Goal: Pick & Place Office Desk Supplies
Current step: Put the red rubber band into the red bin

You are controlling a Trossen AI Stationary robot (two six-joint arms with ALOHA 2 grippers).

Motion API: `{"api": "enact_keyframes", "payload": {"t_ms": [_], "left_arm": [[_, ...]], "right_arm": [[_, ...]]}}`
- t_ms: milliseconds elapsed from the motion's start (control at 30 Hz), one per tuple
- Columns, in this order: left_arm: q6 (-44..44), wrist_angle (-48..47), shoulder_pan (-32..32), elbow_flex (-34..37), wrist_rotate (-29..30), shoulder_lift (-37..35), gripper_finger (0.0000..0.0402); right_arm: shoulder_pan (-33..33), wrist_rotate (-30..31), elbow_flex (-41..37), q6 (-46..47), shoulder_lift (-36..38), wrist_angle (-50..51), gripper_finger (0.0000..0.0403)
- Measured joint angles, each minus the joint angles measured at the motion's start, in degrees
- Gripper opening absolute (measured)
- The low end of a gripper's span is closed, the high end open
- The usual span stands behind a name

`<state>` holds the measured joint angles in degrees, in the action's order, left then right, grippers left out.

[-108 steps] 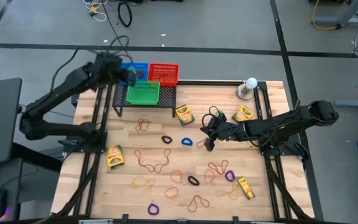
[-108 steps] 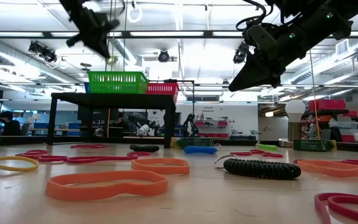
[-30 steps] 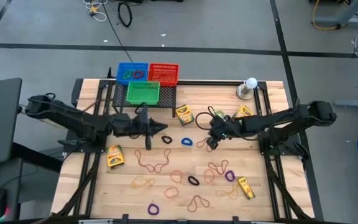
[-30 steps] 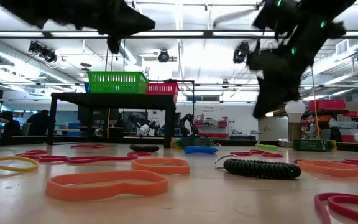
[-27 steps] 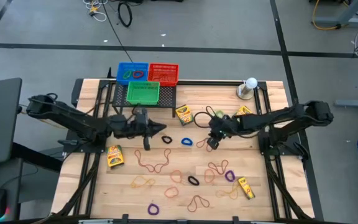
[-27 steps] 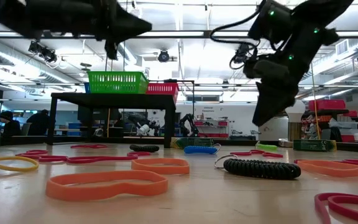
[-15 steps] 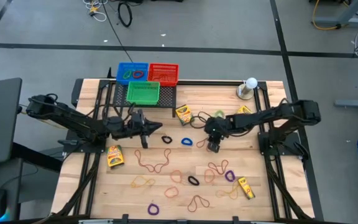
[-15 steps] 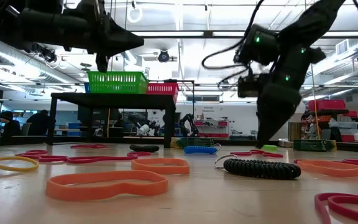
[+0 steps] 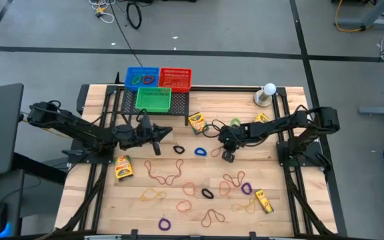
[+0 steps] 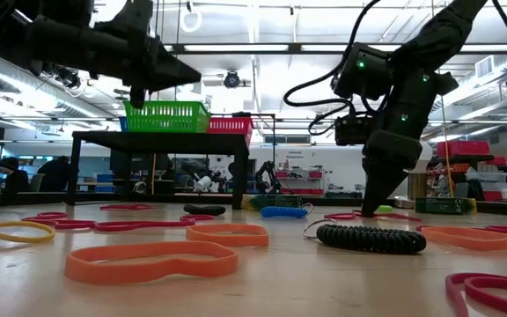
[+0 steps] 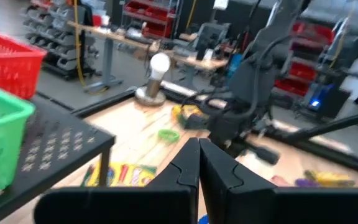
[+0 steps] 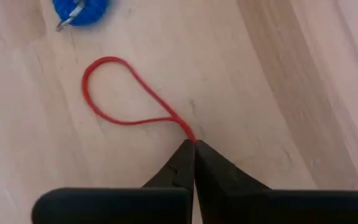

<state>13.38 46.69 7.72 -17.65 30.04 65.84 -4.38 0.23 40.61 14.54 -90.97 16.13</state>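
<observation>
Thin rubber-band loops in several colours lie scattered flat on the wooden table, along with yellow crayon boxes. My right gripper points steeply down at mid-table, its tips at the tabletop and shut on a red rubber band. A blue coiled band lies just beyond it. My left gripper hovers level above the table's left half, shut and holding nothing. My right gripper pinches the red rubber band at its narrowed end between the two fingertips, where the loop's strands run together. The fingers come from above, slanting down. The rest of the loop lies flat and slack on the table beyond the tips.
A green basket sits on a black rack at the far left. Blue and red baskets stand behind it. A white ball on a round base stands at the far right. A black coiled band lies near the right gripper.
My right gripper has sunk from above the table to the tabletop, drifting a little toward the table's right and tipping steeper, and now has its tips on the red band. My left gripper has sunk slightly and moved away from the baskets toward mid-table.
</observation>
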Motion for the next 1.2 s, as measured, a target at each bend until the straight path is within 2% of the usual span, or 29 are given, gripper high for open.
{"api": "enact_keyframes", "payload": {"t_ms": [100,267,400,567,733,967,1200], "left_arm": [[0.0,-1.0,0.1,0.0,0.0,0.0,0.0007],[0.2,-2.4,0.1,0.0,0.0,0.0,0.0007],[1.9,-4.3,0.1,0.0,0.0,0.0,0.0007],[3.1,-4.6,0.1,0.0,0.0,0.0,0.0007],[3.4,-4.6,0.1,0.0,0.0,0.0,0.0007],[4.4,-4.9,0.1,0.0,0.0,0.0,0.0007],[5.3,-5.3,0.2,0.0,-0.1,0.0,0.0007]], "right_arm": [[0.1,-1.4,-0.1,0.2,1.8,0.3,0.0015],[0.3,-1.9,-0.1,2.6,5.3,1.3,0.0004],[2.1,-1.8,2.2,4.0,9.0,4.0,0.0006],[5.4,7.1,8.5,5.5,13.3,7.8,0.0003],[5.5,14.8,18.1,4.0,13.7,10.6,0.0002],[-0.5,21.0,33.9,-4.5,9.3,10.1,0.0001],[-9.8,19.8,50.9,-17.5,-2.2,10.2,0.0001]]}}
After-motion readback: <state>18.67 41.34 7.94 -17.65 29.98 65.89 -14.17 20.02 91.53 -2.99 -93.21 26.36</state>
